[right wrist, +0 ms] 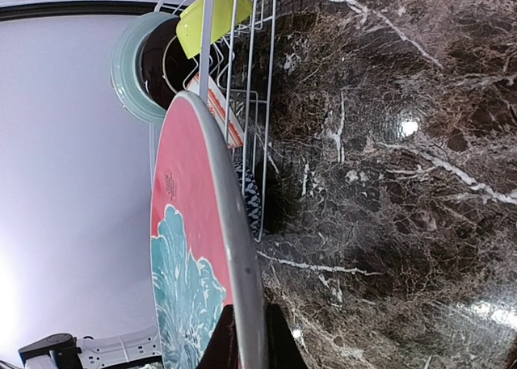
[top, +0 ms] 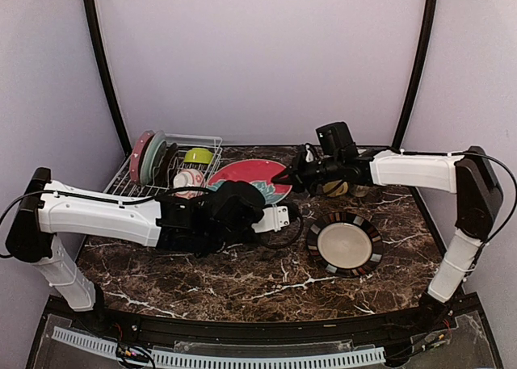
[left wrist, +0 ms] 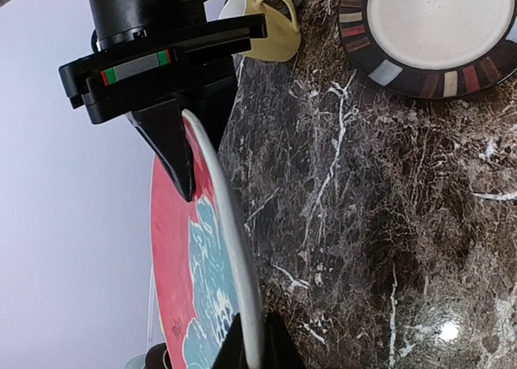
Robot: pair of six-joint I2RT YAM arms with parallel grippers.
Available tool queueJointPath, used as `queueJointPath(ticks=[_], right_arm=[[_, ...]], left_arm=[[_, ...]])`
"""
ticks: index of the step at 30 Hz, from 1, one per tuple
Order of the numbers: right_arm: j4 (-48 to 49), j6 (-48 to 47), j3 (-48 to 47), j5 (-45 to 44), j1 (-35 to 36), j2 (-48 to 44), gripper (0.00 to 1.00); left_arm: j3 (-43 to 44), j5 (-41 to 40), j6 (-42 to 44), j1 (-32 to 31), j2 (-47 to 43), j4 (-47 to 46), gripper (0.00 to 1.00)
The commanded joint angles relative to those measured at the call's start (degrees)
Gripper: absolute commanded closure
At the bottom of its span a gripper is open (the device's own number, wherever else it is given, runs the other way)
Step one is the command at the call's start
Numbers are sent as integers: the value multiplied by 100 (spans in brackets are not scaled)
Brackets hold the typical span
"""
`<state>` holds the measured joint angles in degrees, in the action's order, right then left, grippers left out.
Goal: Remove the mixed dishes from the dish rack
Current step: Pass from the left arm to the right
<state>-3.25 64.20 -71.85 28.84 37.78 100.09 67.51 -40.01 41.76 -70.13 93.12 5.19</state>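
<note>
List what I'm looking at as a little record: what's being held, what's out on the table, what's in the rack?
held: red floral plate, on edge, its rim pinched by both the left gripper and the right gripper
out on table: black plate, yellow mug
in dish rack: lime-green bowl, upright plates, red-and-white bowl
</note>
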Motion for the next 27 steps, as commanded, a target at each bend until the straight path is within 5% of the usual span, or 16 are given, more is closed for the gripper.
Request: queueJointPath(ticks=[1,5,10,18,27], right_arm=[[492,-453,254,-435,48,-585,100],[618,-627,638,-530,-58,-1014,100],[653,-956,1284,-319,-330,-1585,100],[-30,-1742,2526,244,-1086,-2952,100],[-1018,-2128,3696,506,-2354,-4458,100]], left_arm=[[388,46,-403,-10,-307,41,81],[420,617,-904,-9,-603,399,46],[360,1532,-1436,60,-1088,438,26],[327,3193,-2718,1190,-1823,353,20],[129,3721,-3846,2469,-2138,-90,18]])
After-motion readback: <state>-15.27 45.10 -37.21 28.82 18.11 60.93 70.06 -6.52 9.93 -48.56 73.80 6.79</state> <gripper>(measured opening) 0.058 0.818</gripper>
